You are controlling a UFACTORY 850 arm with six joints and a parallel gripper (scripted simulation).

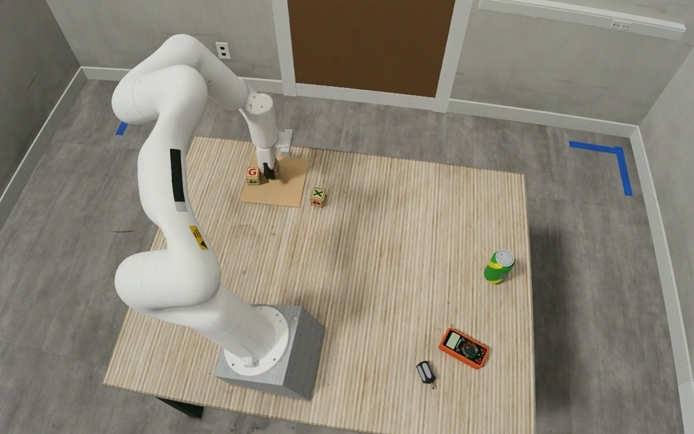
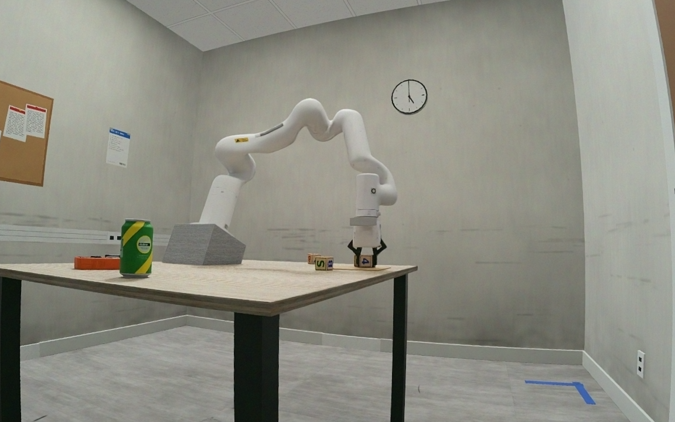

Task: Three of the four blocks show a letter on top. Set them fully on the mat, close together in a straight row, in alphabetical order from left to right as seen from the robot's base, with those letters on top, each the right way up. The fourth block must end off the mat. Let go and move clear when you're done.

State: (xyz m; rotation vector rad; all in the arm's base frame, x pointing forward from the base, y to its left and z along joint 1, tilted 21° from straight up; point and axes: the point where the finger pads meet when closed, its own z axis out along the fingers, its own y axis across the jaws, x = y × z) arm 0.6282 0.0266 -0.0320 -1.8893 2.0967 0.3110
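My gripper [image 1: 270,172] [image 2: 365,258] points straight down over the back left of the tan mat [image 1: 285,191] [image 2: 383,268]. It is shut on a wooden block [image 2: 365,261] with a blue 4 on its side, down at mat level. The fingers hide its top. The G block [image 1: 252,175] stands just left of the gripper, at the mat's left edge, letter up. The X block [image 1: 317,196] [image 2: 324,262] stands on the table just right of the mat. One more block [image 2: 312,257] shows farther back in the exterior view; I cannot see its top.
A green can [image 1: 499,266] [image 2: 136,248] stands near the table's right edge. An orange multimeter [image 1: 463,348] [image 2: 93,262] and a small black object [image 1: 425,372] lie at the front right. The arm's base [image 1: 271,351] stands at the front left.
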